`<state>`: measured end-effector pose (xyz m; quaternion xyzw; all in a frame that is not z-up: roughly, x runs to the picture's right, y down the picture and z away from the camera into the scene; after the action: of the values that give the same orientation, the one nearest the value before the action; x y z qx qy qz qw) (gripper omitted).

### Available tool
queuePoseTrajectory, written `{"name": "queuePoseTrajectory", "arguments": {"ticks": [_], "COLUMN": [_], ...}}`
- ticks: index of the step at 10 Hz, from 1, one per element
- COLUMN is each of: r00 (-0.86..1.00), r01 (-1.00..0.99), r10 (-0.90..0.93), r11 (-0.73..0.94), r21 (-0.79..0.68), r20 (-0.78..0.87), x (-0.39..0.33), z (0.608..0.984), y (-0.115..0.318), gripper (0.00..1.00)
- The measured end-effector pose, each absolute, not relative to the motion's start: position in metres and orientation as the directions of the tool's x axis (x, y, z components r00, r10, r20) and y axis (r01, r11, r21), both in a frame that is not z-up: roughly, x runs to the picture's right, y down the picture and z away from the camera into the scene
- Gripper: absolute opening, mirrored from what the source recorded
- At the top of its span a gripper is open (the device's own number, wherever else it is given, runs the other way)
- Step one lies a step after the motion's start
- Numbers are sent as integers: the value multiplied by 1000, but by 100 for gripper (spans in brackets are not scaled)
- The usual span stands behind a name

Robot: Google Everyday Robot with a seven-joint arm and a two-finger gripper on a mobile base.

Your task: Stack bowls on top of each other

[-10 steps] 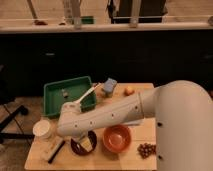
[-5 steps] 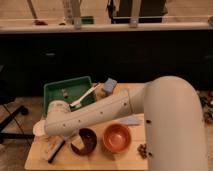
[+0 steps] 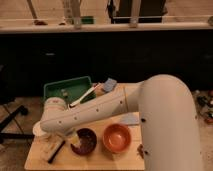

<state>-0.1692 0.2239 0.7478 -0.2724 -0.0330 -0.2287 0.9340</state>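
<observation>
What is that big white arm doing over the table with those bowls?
A robot's white arm reaches across a small wooden table. Its pincer is open and holds nothing. It is low over the table's near corner, on the side of the dark maroon bowl away from the orange bowl. The two bowls sit side by side, not yet stacked. A green tray stands at the back.

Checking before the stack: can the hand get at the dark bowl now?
Probably yes: the hand hangs low over the table, right beside the dark bowl, whose top looks uncovered.
</observation>
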Motion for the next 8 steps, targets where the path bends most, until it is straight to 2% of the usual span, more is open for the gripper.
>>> {"name": "queuePoseTrajectory", "arguments": {"ticks": [5, 8], "r00": [938, 952], "r01": [346, 304], "r10": [-312, -271], "r11": [796, 795], "r21": [-496, -525], "r20": [152, 141], "x": [-156, -149], "z": [755, 773], "y": [207, 209], "gripper": [80, 80]}}
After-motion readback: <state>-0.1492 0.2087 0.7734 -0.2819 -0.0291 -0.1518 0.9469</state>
